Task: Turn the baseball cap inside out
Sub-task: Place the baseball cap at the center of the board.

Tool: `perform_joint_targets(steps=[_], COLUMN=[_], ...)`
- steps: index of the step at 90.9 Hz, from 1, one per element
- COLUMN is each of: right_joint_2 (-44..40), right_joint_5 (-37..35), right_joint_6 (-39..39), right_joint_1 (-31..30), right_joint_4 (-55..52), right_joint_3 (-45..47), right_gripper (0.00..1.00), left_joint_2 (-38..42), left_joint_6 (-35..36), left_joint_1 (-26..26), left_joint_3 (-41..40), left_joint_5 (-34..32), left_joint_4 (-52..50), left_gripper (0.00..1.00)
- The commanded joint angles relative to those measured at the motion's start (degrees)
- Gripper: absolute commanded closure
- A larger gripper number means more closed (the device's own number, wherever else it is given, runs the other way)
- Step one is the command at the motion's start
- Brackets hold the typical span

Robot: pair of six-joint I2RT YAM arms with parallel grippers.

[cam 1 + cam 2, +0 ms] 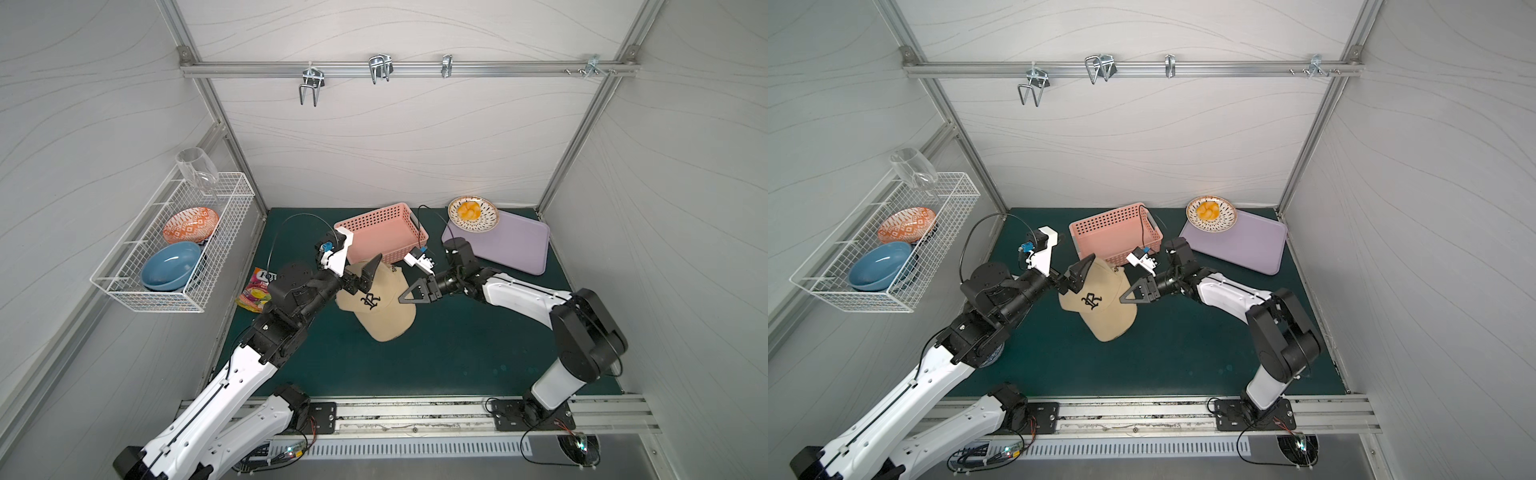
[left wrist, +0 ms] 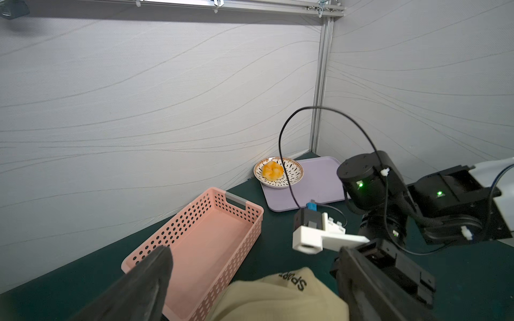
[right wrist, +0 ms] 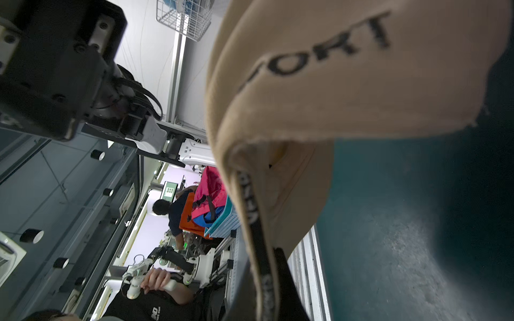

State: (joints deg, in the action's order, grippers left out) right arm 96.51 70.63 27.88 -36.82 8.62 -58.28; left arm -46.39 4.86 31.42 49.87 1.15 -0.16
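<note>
The tan baseball cap (image 1: 376,307) (image 1: 1100,311) hangs mid-mat in both top views, black monogram up, brim toward the front edge. My right gripper (image 1: 404,297) (image 1: 1125,297) is shut on the cap's right rim. In the right wrist view its jaws (image 3: 267,289) pinch the rim with its black inner band, and the cap's side (image 3: 333,69) carries black lettering. My left gripper (image 1: 363,276) (image 1: 1077,274) stands open at the cap's back left, one finger (image 2: 150,280) over the basket, the cap's crown (image 2: 278,300) between the jaws, not gripped.
A pink perforated basket (image 1: 382,230) stands right behind the cap. A lilac tray (image 1: 511,249) with a patterned dish of orange food (image 1: 473,212) is at the back right. A snack pouch (image 1: 254,289) lies left. A wire rack (image 1: 174,257) with bowls hangs on the left wall.
</note>
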Motion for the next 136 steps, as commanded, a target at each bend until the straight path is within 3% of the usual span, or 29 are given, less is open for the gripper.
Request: perform_joint_targets(steps=[1, 27, 45, 66, 80, 115, 125, 136], right_joint_2=[4.22, 14.89, 17.84, 16.51, 14.44, 2.30, -2.54, -9.11], right_joint_5=[5.30, 8.09, 8.12, 3.09, -2.86, -44.57, -57.12, -69.67], right_joint_6=[-4.66, -12.67, -19.71, -18.76, -17.58, -16.24, -14.13, -11.58], right_joint_1=[-1.00, 0.83, 3.03, 6.49, 8.20, 8.38, 8.40, 8.72], right_joint_4=[2.30, -5.85, -13.19, -14.14, -16.47, -32.12, -31.66, -28.87], right_joint_3=[-2.81, -3.74, -2.55, 1.54, 3.54, 3.39, 4.35, 5.97], right_gripper=[0.95, 0.94, 0.86, 0.55, 0.46, 0.30, 0.28, 0.24], left_joint_2=[0.79, 0.54, -0.63, -2.00, -2.31, -2.80, -3.60, -5.63], left_joint_6=[-2.67, -3.30, -3.62, -4.01, -4.12, -4.10, -5.07, -6.19], left_joint_1=[-0.57, -1.44, -1.73, -1.84, -1.87, -1.94, -1.92, -2.01], left_joint_3=[-0.14, -1.35, -1.53, -1.18, -1.09, -1.04, -1.18, -2.64], left_joint_5=[-2.76, -2.75, -2.04, -1.32, -1.24, -6.32, -14.18, -30.61], left_joint_4=[2.61, 2.77, 3.18, 3.72, 3.79, 1.88, 0.87, 1.26], left_gripper=[0.03, 0.03, 0.03, 0.03, 0.03, 0.01, 0.00, 0.00])
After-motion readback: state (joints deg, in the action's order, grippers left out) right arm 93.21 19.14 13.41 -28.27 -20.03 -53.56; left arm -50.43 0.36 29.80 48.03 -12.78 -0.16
